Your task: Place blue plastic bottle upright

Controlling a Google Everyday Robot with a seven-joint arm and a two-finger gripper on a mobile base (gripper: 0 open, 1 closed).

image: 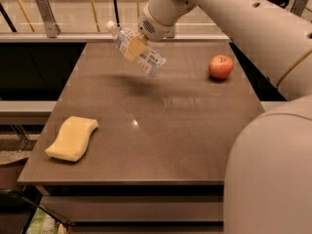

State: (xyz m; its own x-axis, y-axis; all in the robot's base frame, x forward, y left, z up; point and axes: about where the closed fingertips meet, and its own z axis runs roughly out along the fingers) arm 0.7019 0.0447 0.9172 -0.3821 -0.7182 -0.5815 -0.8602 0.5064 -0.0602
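Observation:
The blue plastic bottle (141, 53) is a small clear ribbed bottle with a white cap and a pale printed label. It hangs in the air above the far middle of the brown table (161, 130), tilted, with its cap pointing up and to the left. My gripper (135, 47) is shut on the bottle's middle; one tan finger pad (135, 47) shows across it. The bottle's shadow lies on the table just below it. The white arm reaches in from the upper right.
A red apple (221, 66) sits at the far right of the table. A yellow sponge (72, 137) lies near the front left corner. A railing runs behind the table. The robot's white body fills the lower right.

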